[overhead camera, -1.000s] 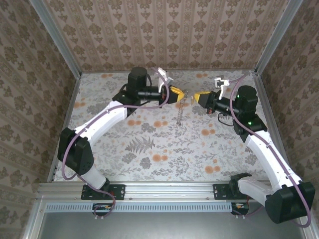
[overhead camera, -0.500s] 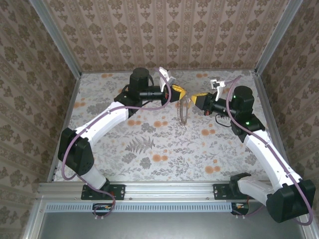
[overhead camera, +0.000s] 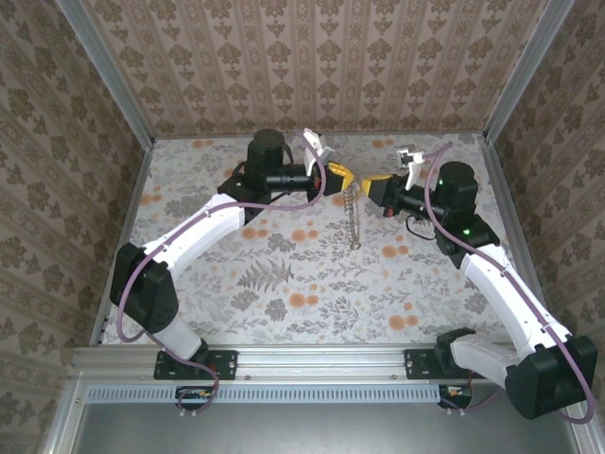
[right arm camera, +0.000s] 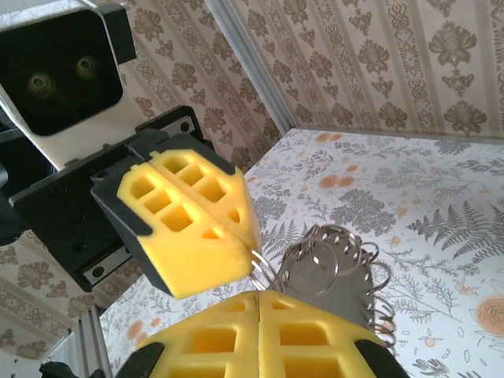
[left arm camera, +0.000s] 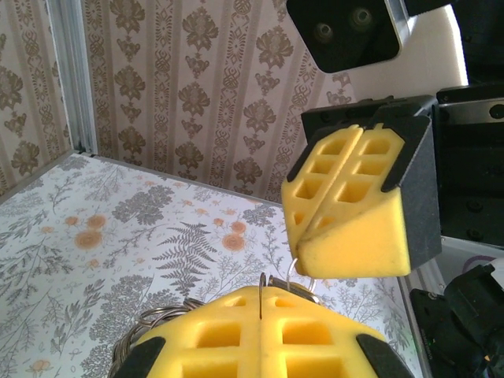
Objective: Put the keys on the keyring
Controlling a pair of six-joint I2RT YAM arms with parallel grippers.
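Observation:
Above the back middle of the table my left gripper and right gripper meet tip to tip. Both are shut on the keyring, a thin metal hoop that runs from one pair of yellow pads to the other. In the left wrist view its edge sits in the seam of my left gripper, just below the right gripper. A bunch of small metal rings on a flat grey piece hangs below. I cannot pick out the keys among them.
The floral table is walled by patterned panels on three sides, with aluminium posts at the back corners. A metal rail carries the arm bases at the near edge. Purple cables loop over both wrists.
The right gripper has hardly moved. The hanging bunch has swung slightly right and now hangs straight.

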